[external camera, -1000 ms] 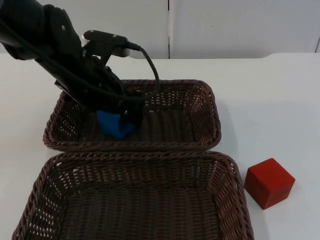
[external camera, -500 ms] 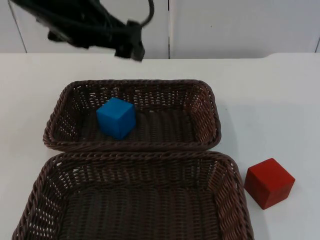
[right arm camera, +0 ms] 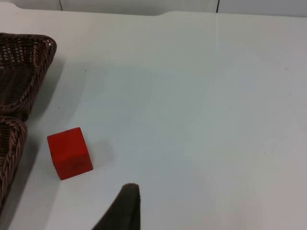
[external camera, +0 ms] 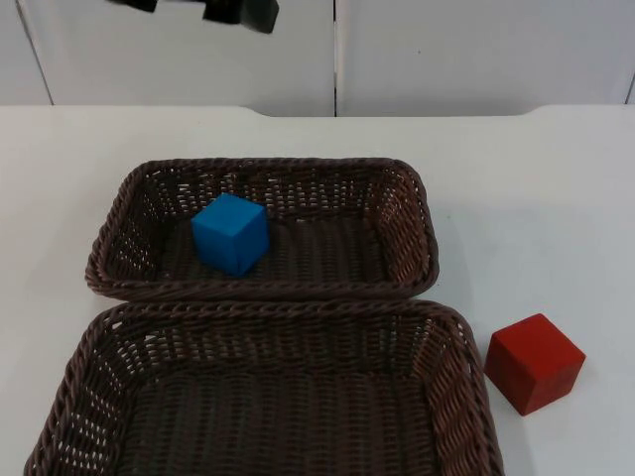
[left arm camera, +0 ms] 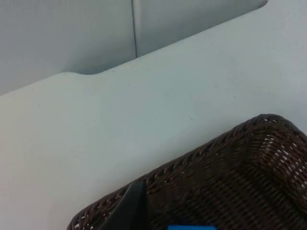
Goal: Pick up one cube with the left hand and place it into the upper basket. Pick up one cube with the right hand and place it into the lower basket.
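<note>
Now: blue cube (external camera: pixel 230 233) in upper basket (external camera: pixel 412 223) | left claw (external camera: pixel 238 10) well above, state unclear

No readable text, label, brand, number or sign appeared on any object or surface in these views.

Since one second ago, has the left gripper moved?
Yes. The left gripper has risen out of the upper basket, away from the blue cube, toward the grey wall.
</note>
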